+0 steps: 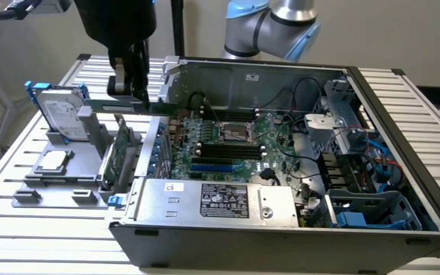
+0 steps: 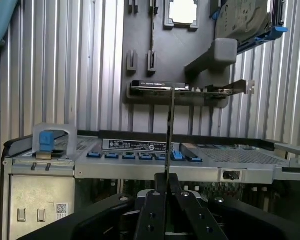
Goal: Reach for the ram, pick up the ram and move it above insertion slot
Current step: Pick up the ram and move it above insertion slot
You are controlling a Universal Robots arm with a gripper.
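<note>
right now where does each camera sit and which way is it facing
Exterior view: off the arm, raised, looking down into the open computer case, with the holder tray at this view's left; the arm and the claw show, shut on the ram.
Wrist view: on the wrist behind the claw, looking along the ram past the case's edge to the tray; only the claw's fingers show.
Shared: claw, ram, case, tray, hard drive.

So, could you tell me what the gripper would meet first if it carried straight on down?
The gripper holds the ram, which would likely touch the case wall first; depth is unclear, so possibly the card beside it.
</note>
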